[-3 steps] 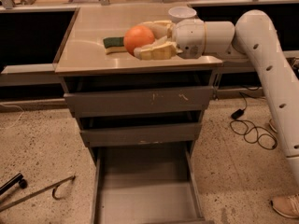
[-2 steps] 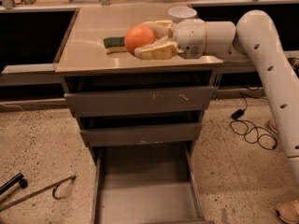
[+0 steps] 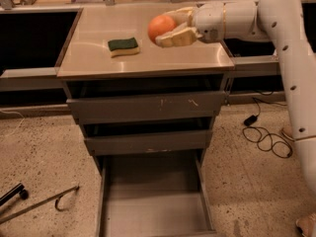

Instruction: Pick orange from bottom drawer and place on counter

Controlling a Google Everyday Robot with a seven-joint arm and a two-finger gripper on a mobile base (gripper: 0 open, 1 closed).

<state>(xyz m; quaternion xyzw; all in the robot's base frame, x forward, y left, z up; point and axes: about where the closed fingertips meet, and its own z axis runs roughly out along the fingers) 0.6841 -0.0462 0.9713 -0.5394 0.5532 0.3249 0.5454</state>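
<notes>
Camera view: the gripper (image 3: 167, 29) reaches in from the right over the counter (image 3: 94, 59), its two fingers (image 3: 178, 35) clasped around the orange (image 3: 160, 26), one on the far side and one on the near side. The orange sits between them above the counter's right rear part, well apart from the sponge (image 3: 123, 46) to its left. The fruit does not rest on the surface but hangs well over it. Below, the bottom drawer (image 3: 153, 209) stands pulled out, its grey floor bare; the two drawers above it are shut.

By my reading the pick is done and the placing step is in hand. The next move calls for lowering the orange until it bears on the counter, then spreading the fingers gently so the round fruit does not roll toward the edge, and lifting the arm (image 3: 291, 58) straight away.
</notes>
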